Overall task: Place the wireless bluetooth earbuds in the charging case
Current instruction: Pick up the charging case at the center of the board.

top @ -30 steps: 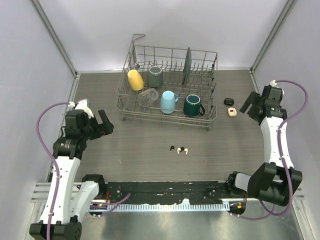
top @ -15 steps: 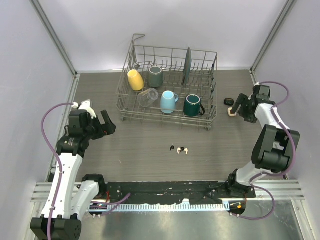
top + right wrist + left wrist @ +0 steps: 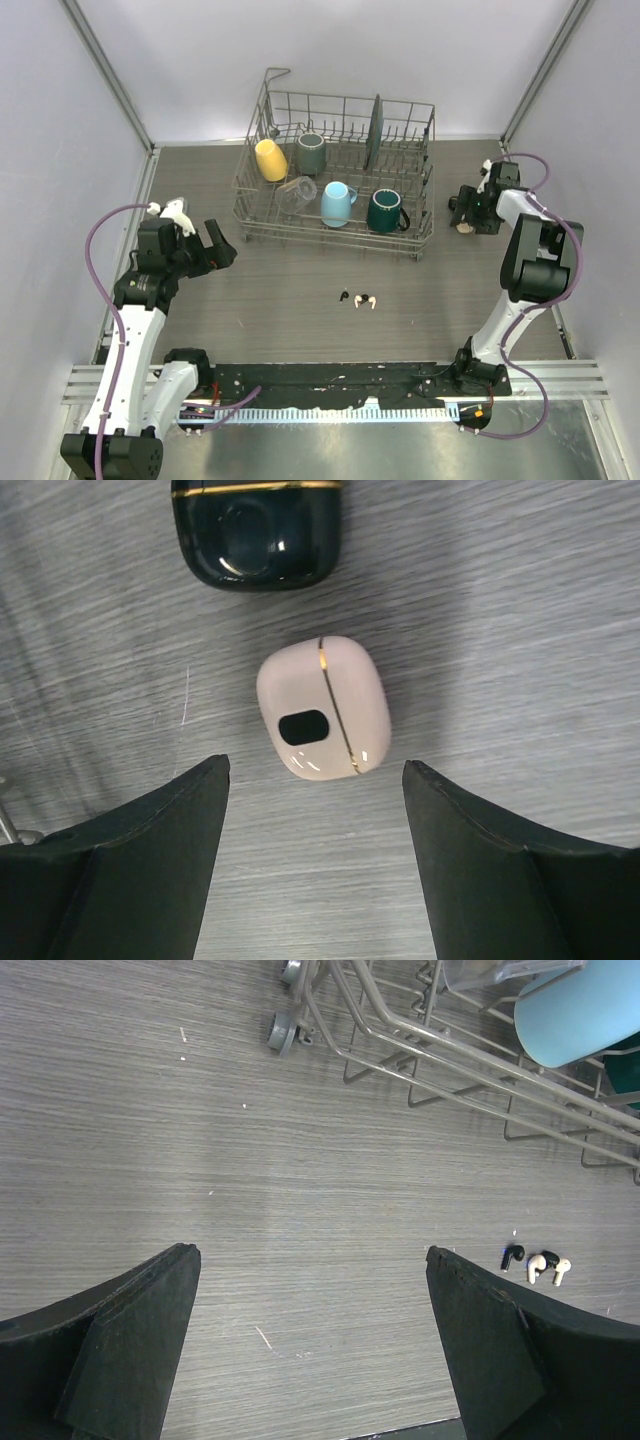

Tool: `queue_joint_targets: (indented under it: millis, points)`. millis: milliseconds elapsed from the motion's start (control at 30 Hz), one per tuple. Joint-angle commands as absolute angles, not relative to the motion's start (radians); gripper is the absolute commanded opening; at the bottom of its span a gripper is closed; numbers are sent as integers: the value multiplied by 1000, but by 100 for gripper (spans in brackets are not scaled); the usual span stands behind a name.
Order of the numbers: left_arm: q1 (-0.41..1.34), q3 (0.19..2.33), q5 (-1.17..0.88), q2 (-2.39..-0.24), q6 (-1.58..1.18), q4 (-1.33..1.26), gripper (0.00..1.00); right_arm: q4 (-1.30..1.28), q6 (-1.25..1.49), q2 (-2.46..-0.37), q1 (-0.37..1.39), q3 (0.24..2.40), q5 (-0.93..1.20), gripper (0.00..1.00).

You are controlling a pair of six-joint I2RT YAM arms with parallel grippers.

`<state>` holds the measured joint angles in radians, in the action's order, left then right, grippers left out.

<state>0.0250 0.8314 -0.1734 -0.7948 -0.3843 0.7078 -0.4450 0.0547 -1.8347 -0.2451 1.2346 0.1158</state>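
Several tiny earbuds [image 3: 358,299], black and cream, lie together on the table in front of the rack; they also show in the left wrist view [image 3: 538,1264], to the right of my fingers. My left gripper [image 3: 220,252] is open and empty over bare table, well left of them [image 3: 310,1250]. My right gripper [image 3: 466,211] is open above two closed charging cases. In the right wrist view the cream case [image 3: 322,708] lies just ahead of the open gripper [image 3: 315,770], apart from both fingers, and the black case [image 3: 258,535] lies beyond it.
A wire dish rack [image 3: 420,245] stands at the back middle with a yellow cup [image 3: 270,159], a grey mug [image 3: 312,152], a light blue mug [image 3: 337,204], a dark green mug [image 3: 385,210], a clear glass [image 3: 296,194] and an upright plate [image 3: 374,130]. The rack's corner is close left of my right gripper.
My right gripper has moved a little left and down until it stands over the two cases. My left gripper has shifted slightly to the right.
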Motion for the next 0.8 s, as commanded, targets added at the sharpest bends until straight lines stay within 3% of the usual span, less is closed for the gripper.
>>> queue_joint_targets:
  millis: [0,367,767]
  points:
    - [23,838,-198,-796,-371,672,100,-414,20,-1851,-215,1259,112,75]
    - [23,838,-196,-796,-371,672,100,-385,18,-1850,-212,1262,8,79]
    - [23,836,-201,-793,-371,670,100,-353,6,-1897,-207,1290,64,80]
